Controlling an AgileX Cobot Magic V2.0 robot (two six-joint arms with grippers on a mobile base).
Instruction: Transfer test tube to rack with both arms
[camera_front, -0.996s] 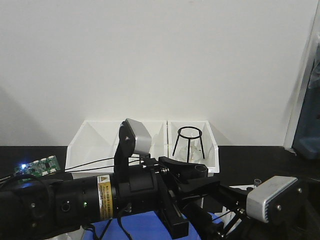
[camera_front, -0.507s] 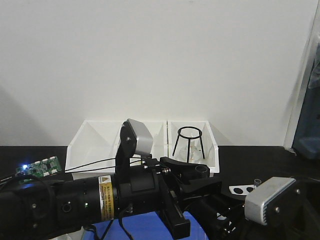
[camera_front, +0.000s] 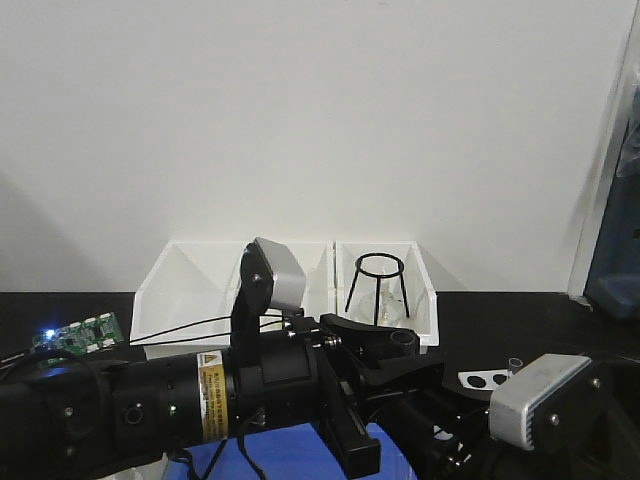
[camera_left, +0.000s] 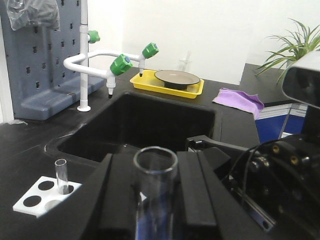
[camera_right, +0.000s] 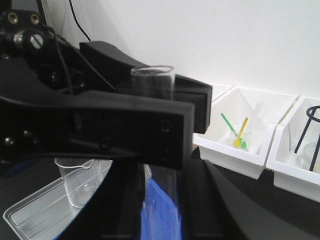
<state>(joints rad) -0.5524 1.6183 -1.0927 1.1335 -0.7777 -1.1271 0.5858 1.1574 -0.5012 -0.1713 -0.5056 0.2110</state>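
The clear test tube (camera_left: 155, 167) stands upright between my left gripper's (camera_left: 155, 200) black fingers, which are shut on it. In the right wrist view its rim (camera_right: 152, 80) rises above the left gripper's block (camera_right: 150, 125), and its lower part runs down between my right gripper's (camera_right: 161, 215) fingers, which press close on both sides. The white rack (camera_left: 37, 197) lies low at the left in the left wrist view and holds another tube (camera_left: 61, 175); it also shows in the front view (camera_front: 483, 380). The left arm with the yellow label (camera_front: 209, 395) crosses in front of the right arm (camera_front: 540, 395).
Two white open bins (camera_front: 200, 280) stand at the back, one with a black wire tripod (camera_front: 378, 285). A glass beaker (camera_right: 75, 182) sits on a clear tray (camera_right: 25, 215). A black sink (camera_left: 150, 120), green taps (camera_left: 120, 64), a yellow tray (camera_left: 167, 82) and a purple cloth (camera_left: 239, 98) lie beyond.
The right arm's spread fingers drew in out of sight, uncovering the rack. Nothing has moved in the last half second.
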